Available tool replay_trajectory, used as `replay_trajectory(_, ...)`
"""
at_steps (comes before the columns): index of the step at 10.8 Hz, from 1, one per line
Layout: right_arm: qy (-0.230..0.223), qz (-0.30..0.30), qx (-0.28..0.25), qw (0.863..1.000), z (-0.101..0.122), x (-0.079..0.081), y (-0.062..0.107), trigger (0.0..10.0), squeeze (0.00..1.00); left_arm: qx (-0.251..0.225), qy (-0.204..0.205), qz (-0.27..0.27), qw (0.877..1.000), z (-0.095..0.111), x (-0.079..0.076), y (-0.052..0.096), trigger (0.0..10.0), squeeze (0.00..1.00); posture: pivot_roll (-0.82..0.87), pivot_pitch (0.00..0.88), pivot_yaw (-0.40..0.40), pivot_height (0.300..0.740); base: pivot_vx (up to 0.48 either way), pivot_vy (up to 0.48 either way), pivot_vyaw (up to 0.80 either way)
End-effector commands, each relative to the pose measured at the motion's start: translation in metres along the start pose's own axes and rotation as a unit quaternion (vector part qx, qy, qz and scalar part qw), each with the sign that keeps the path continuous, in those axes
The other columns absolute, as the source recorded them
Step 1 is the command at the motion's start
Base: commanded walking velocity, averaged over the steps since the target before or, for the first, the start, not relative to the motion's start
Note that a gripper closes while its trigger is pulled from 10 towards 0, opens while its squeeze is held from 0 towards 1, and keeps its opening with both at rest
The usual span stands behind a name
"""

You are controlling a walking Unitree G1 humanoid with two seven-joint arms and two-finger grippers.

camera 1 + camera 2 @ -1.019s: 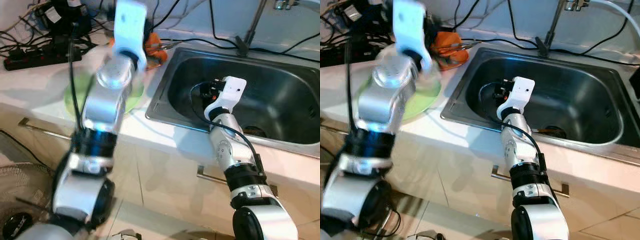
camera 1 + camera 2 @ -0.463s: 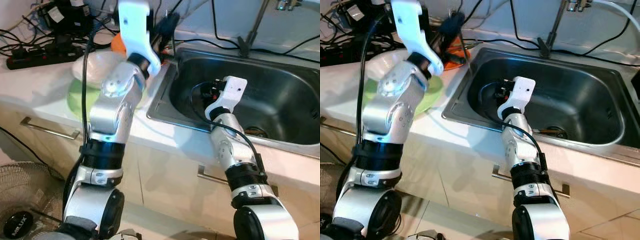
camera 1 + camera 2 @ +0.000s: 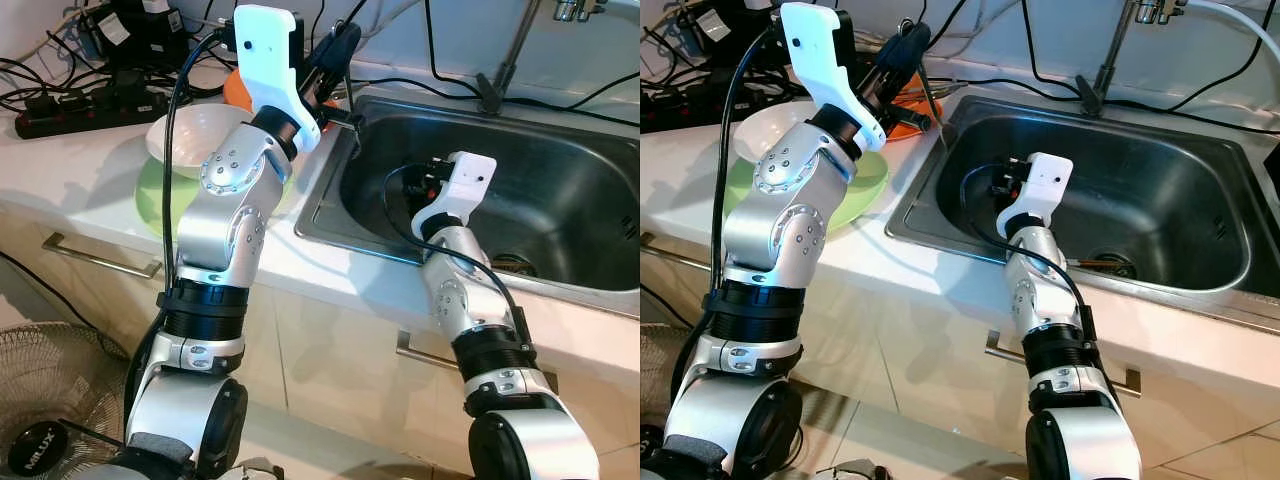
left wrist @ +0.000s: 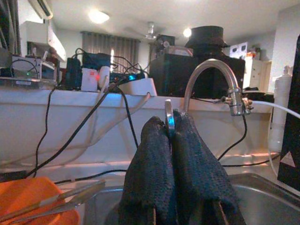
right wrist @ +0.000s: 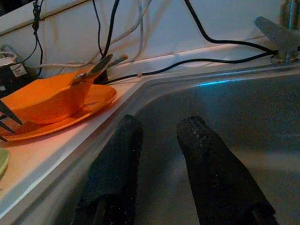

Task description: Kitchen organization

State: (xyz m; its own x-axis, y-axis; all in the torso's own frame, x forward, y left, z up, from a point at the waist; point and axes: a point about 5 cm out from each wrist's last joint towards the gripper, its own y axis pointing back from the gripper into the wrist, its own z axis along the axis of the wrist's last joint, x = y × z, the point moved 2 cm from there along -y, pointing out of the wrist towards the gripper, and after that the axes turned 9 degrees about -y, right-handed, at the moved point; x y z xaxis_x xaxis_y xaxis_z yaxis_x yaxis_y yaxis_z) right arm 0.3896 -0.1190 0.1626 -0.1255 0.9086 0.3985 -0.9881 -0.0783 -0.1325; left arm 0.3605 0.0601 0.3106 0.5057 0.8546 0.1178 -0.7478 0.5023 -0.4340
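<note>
A thin metal utensil (image 4: 168, 117) is pinched edge-on between the pressed-together fingers of my left claw (image 3: 902, 52), raised above the far left corner of the sink (image 3: 1200, 265); from the left wrist view I see only its narrow silver handle standing up between the black pads, and I cannot tell whether it is a fork or a spoon. In the right eye view a slim dark shaft runs down from that claw toward the sink's rim. Just beside and behind it on the tabletop (image 3: 60, 170) sits an orange plate (image 5: 56, 105) carrying an orange bowl, with more metal utensils (image 5: 96, 69) resting in the bowl. Nearer and to the left, a white bowl (image 3: 190, 135) stands on a green plate (image 3: 855, 195), partly hidden behind my left arm. My right claw (image 5: 159, 154) is held just above the steel basin near its left wall, its two black fingers spread apart and holding nothing. A dark utensil (image 3: 1100, 265) lies by the drain at the bottom of the sink. A curved tap (image 4: 208, 77) rises at the far side, and black cables (image 3: 440, 75) trail along the far edge of the tabletop toward a power strip (image 3: 75, 110) at far left. A floor fan (image 3: 50, 400) stands at the near left, below the cabinet.
</note>
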Motion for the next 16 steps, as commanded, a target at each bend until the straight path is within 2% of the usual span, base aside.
replay_trajectory(1, 0.006, 0.006, -0.015, 1.000, 0.007, 0.001, -0.001, 10.0, 0.00, -0.007, 0.004, -0.004, 1.000, 0.000, -0.002, 0.002, 10.0, 0.00, 0.10, 0.000, 0.007, 0.740, 0.000, 0.000, 0.00)
replay_trajectory(5, 0.016, 0.010, -0.031, 0.999, 0.021, -0.003, -0.004, 10.0, 0.00, -0.010, 0.030, 0.004, 0.999, -0.008, 0.000, 0.006, 10.0, 0.00, 0.09, 0.000, 0.004, 0.740, 0.000, 0.000, 0.00)
replay_trajectory(6, 0.020, 0.013, -0.036, 0.999, 0.025, -0.007, -0.004, 10.0, 0.53, -0.005, 0.031, 0.001, 1.000, -0.011, -0.001, 0.006, 10.0, 0.00, 0.09, 0.000, 0.003, 0.740, 0.000, 0.000, 0.00)
replay_trajectory(7, 0.020, 0.018, -0.040, 0.999, 0.028, -0.009, -0.004, 10.0, 1.00, -0.003, 0.034, 0.001, 0.999, -0.012, -0.002, 0.007, 10.0, 0.00, 0.09, 0.000, 0.002, 0.740, 0.000, 0.000, 0.00)
replay_trajectory(8, 0.034, 0.049, -0.049, 0.997, 0.038, -0.008, -0.003, 10.0, 1.00, 0.002, 0.044, 0.005, 0.999, -0.017, -0.001, 0.008, 10.0, 0.00, 0.08, 0.000, 0.002, 0.740, 0.000, 0.000, 0.00)
replay_trajectory(10, 0.046, 0.158, -0.041, 0.985, 0.050, 0.005, 0.005, 10.0, 1.00, 0.007, 0.056, 0.005, 0.998, -0.021, 0.003, 0.009, 10.0, 0.00, 0.08, 0.000, 0.000, 0.740, 0.000, 0.000, 0.00)
replay_trajectory(12, 0.076, 0.248, -0.017, 0.966, 0.049, 0.017, 0.017, 10.0, 1.00, 0.010, 0.068, 0.003, 0.998, -0.024, 0.003, 0.010, 10.0, 0.00, 0.07, 0.000, 0.001, 0.740, 0.000, 0.000, 0.00)
replay_trajectory(13, 0.085, 0.264, -0.010, 0.961, 0.047, 0.019, 0.021, 10.0, 0.00, 0.011, 0.071, 0.002, 0.997, -0.025, 0.003, 0.009, 10.0, 0.00, 0.07, 0.000, 0.002, 0.740, 0.000, 0.000, 0.00)
replay_trajectory(16, 0.076, 0.275, -0.015, 0.958, 0.050, 0.023, 0.026, 10.0, 0.00, 0.029, 0.074, -0.009, 0.997, -0.032, 0.002, 0.012, 10.0, 0.00, 0.06, 0.000, 0.015, 0.740, 0.000, 0.000, 0.00)
